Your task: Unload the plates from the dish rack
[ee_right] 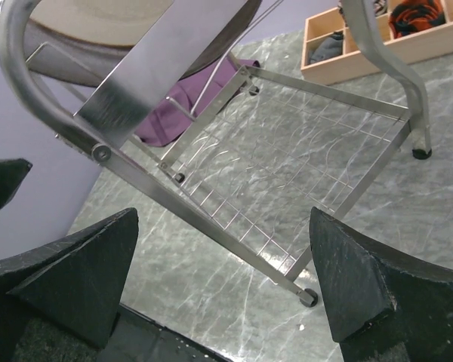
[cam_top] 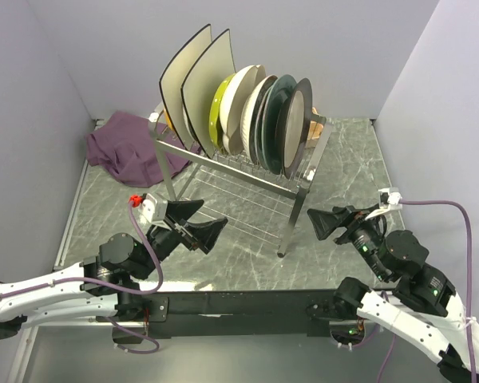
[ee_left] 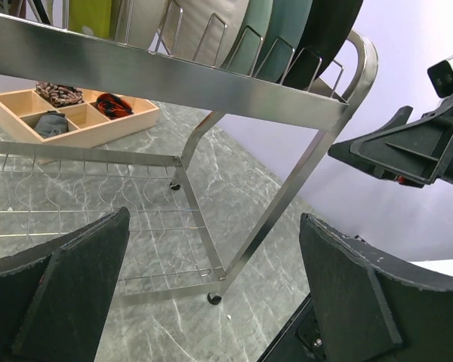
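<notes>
Both the left claw (cam_top: 201, 222) and the right claw (cam_top: 335, 223) are wide open and empty, high over the bench (cam_top: 247, 255). The plates (cam_top: 255, 116) stand on edge in the dish rack (cam_top: 295, 191), above and beyond them. The dark end plate (cam_top: 299, 128) is nearer the right claw.

1. This is a robot test cell in a lab: plain pale lilac walls (cam_top: 303, 48) box in a grey-green marble-patterned tabletop (cam_top: 343, 159).
2. A white left robot arm (cam_top: 48, 291) and a white right robot arm (cam_top: 415, 311) stand at a black front rail (cam_top: 239, 303), with a purple cable (cam_top: 463, 239) trailing.
3. On the tabletop sit a silver metal wire dish rack (cam_top: 231, 165), a crumpled purple cloth (cam_top: 124, 148) and a pale wooden compartment box (ee_left: 75, 124).
</notes>
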Controlling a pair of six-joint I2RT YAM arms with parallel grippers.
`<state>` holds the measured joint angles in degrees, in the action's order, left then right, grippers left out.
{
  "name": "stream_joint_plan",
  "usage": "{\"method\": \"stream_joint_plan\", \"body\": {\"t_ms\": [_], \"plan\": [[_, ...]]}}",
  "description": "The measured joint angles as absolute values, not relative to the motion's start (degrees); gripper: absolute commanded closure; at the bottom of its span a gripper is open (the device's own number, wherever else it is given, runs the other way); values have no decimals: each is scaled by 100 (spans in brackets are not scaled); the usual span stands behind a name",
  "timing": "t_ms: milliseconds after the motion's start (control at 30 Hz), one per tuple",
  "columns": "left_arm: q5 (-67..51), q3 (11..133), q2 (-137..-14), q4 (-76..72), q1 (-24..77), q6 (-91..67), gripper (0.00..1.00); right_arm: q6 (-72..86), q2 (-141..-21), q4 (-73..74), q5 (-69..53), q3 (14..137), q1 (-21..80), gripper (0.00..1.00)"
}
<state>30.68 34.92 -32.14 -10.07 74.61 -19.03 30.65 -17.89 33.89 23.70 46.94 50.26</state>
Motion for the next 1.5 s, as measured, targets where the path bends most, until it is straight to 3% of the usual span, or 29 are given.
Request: {"method": "stream_joint_plan", "body": {"t_ms": [333,467,767,1100,1300,1500], "plan": [[3094,3487,-3214,-1009,7461,-1846,0,3221,-1734,3627,2821,5046,5026,2],[3164,3415,-3194,-1083,7461,-1793,1,3157,-2165,3861,3002,5957,5028,19],[3603,3114,-3033,-1284,7461,-1699,1,2626,-4595,4012,3454,8429,5028,53],[3730,3114,-3039,-1396,7461,-1673,1,2305,-6110,3959,3518,10106,5476,57],[3732,3114,-3142,-1406,7461,-1673,0,2023,-6807,3962,4491,11369,6670,55],[3728,3114,-3159,-1406,7461,-1675,0,1940,-7465,4180,5502,12016,7177,52]]}}
